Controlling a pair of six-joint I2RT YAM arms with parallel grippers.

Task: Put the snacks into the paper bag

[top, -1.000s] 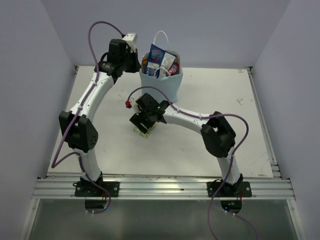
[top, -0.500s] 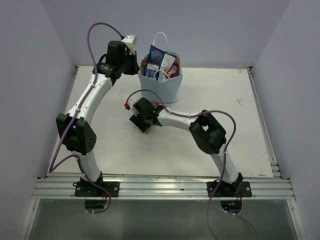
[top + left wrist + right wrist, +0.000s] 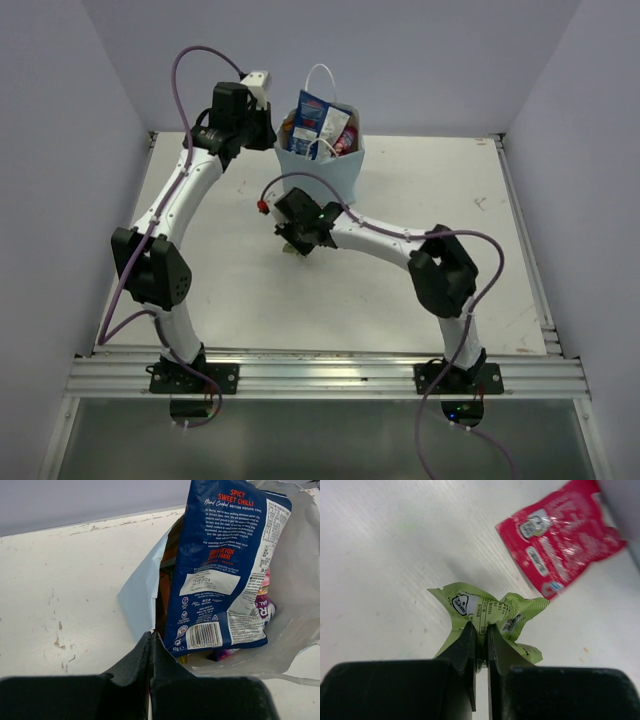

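The right gripper (image 3: 480, 630) was clamped on the crumpled green sachet (image 3: 490, 607) just in front of the paper bag (image 3: 325, 178). A pink sachet (image 3: 560, 540) lay on the worktop (image 3: 380, 555), nearer the bag. The left gripper (image 3: 151, 642), jaws together, sat at the bag's rim, and a blue chip packet (image 3: 220, 570) stood inside the bag.

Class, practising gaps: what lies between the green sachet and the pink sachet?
Bare table only, between green sachet and pink sachet, in the right wrist view.

Overhead, left wrist (close) share paper bag (image 3: 320, 176)
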